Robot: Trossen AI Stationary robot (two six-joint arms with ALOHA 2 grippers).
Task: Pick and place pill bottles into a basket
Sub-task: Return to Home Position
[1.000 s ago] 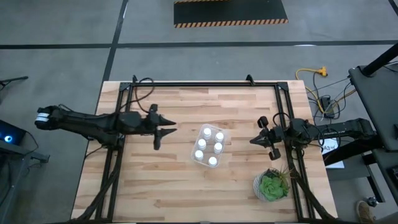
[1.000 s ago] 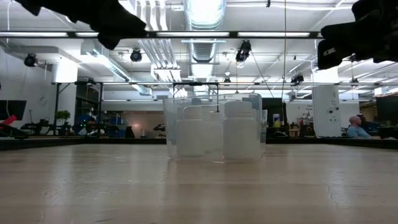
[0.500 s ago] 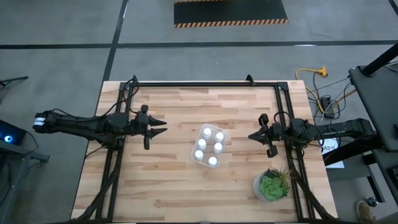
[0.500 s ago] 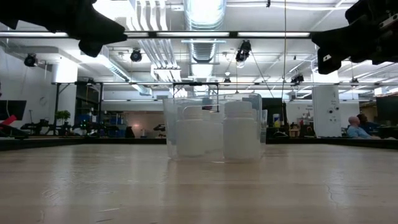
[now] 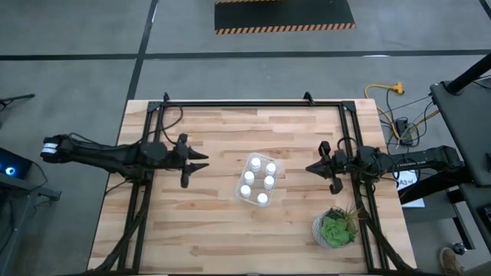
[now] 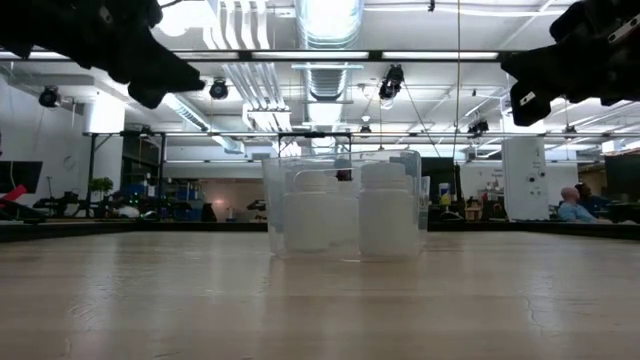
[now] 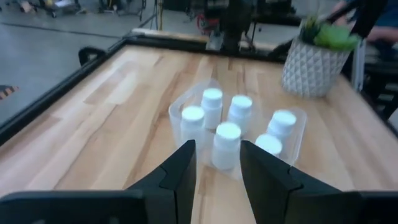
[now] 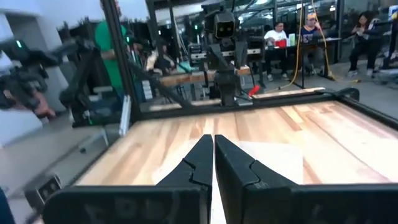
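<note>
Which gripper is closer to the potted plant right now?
The right. The right gripper hangs a short way from the potted plant, on the same side of the clear bin. The left gripper is on the opposite side of it, much farther off.

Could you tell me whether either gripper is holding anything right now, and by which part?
Nothing is held: the left gripper has nearly shut, empty fingers; the right gripper is shut on nothing.

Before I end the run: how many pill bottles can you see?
6 pill bottles, all standing in the clear bin, two rows of three. None seems hidden. The left hand and right hand hover empty either side of it.
</note>
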